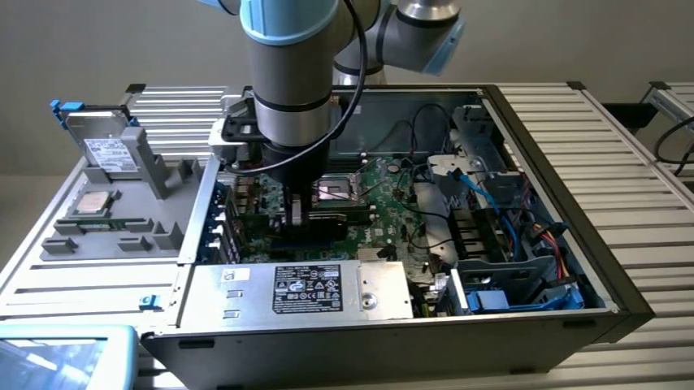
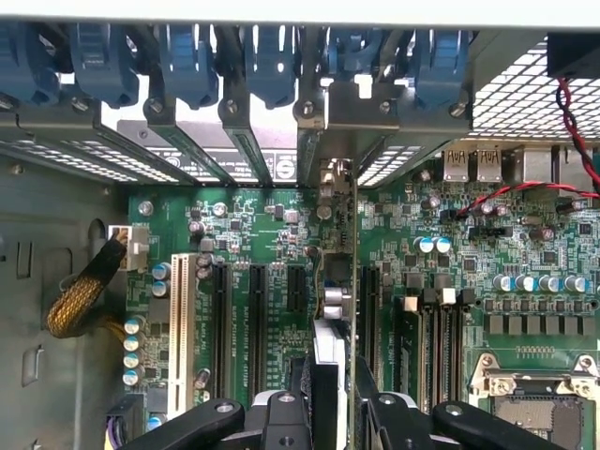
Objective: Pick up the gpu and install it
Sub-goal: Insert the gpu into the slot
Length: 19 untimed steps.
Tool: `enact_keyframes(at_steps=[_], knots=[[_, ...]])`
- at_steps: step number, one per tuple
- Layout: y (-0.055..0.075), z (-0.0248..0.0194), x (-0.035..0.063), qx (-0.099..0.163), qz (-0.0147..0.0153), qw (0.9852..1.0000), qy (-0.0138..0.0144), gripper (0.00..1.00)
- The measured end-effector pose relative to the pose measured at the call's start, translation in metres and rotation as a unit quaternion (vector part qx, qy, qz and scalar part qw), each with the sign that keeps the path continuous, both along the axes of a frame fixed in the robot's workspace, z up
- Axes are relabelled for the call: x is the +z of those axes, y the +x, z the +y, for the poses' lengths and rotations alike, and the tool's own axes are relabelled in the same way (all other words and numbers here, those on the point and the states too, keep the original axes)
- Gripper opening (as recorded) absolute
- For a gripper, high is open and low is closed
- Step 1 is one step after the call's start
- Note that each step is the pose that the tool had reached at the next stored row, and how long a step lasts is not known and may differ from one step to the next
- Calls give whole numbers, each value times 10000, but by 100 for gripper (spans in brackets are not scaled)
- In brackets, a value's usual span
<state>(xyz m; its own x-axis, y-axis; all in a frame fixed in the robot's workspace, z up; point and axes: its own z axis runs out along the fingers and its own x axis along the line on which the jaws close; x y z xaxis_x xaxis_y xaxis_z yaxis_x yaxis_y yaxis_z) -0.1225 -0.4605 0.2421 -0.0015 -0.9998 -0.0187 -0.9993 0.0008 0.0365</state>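
Note:
My gripper [image 1: 295, 213] reaches down into the open computer case [image 1: 607, 276], over the green motherboard [image 2: 253, 234]. It is shut on the gpu [image 2: 330, 309], which the wrist view shows edge-on, a thin upright card between the two black fingers [image 2: 281, 417]. The card stands among the black expansion slots [image 2: 258, 328], with its metal end bracket reaching the rear slot openings [image 2: 323, 122]. In the exterior view the gpu [image 1: 320, 230] is a dark block just under the gripper. Whether its edge sits in a slot I cannot tell.
Blue retaining clips [image 2: 272, 56] line the case's rear wall. The CPU socket [image 1: 331, 191] lies beside the gripper, the power supply [image 1: 314, 288] at the case's front, blue cables [image 1: 509, 203] on the exterior view's right. A grey parts tray [image 1: 119, 227] holding a drive [image 1: 109, 150] stands on the exterior view's left.

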Motion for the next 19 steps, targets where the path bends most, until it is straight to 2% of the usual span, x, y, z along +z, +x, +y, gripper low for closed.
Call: enact_keyframes(at_steps=[5, 11, 19], knots=[[1, -1, 0, 4, -2, 10000, 4, 28], [10, 0, 0, 4, 12, 10000, 11, 28], [3, -7, -1, 11, 9, 10000, 16, 28]])
